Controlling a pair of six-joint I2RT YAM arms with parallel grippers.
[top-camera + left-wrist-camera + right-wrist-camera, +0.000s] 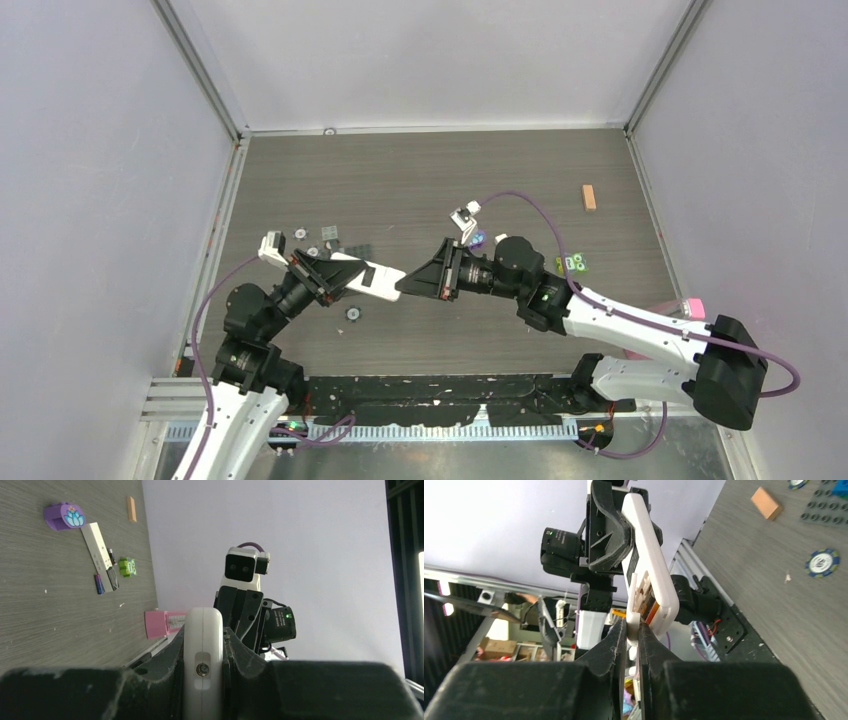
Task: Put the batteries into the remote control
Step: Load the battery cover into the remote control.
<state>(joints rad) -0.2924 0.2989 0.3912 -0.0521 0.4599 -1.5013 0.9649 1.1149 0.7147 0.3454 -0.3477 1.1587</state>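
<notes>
The remote control (368, 279) hangs above the counter (450, 180), clamped edgewise in the left claw (202, 647). A reddish-orange battery (652, 614) sits in its open compartment, where the right claw (634, 630), narrowed, pinches the remote's battery cover.

We saw even, diffuse light from overhead in the top view. The pale walls (100, 200) were bright, and the table (420, 180) was a flat grey with only faint, soft shadows. At the left wrist, the white remote (202, 650) sat too near the lens and looked soft, and a thin strip burned out white at the right edge. At the right wrist, the dark fingers (614, 645) blurred in the foreground, and the wall behind them lay bright.
</notes>
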